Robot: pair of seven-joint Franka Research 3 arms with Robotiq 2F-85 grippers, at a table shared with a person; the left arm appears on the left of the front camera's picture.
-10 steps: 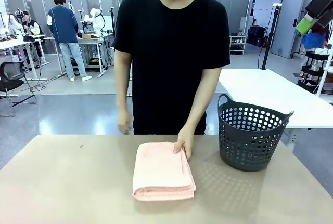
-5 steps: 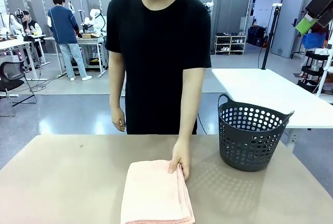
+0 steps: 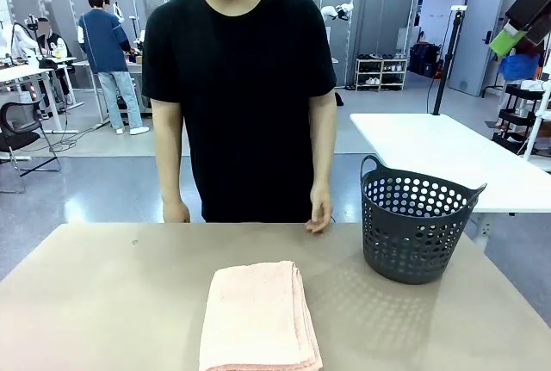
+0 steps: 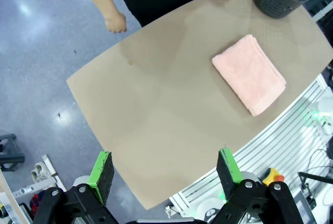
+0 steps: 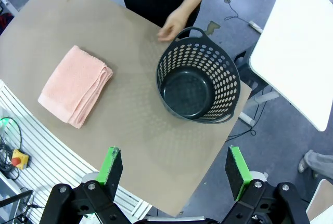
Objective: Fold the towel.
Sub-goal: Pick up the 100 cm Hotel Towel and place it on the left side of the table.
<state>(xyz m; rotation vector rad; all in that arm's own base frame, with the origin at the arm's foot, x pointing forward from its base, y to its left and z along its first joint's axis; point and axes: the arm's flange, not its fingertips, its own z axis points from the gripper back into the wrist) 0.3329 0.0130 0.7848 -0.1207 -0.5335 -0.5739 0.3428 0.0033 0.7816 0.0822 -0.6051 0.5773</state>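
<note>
So the towel [image 3: 259, 318] is a fluffy salmon-pink terry rectangle, folded into a neat stack with the layered edges showing on one long side, lying near the tabletop's [image 3: 103, 302] robot-side edge, its near end cut off in the front view. The basket [image 3: 416, 225] is dark plastic, round, full of holes, by the right edge. Left gripper [image 4: 165, 175] and right gripper [image 5: 174, 172] both hang high with jaws wide apart, holding nothing. The person's hands [image 3: 320, 213] are off the towel.

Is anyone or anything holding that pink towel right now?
No. The towel lies folded on the table, untouched; both robot jaws stand open above it, and the person's hands are off it.
</note>
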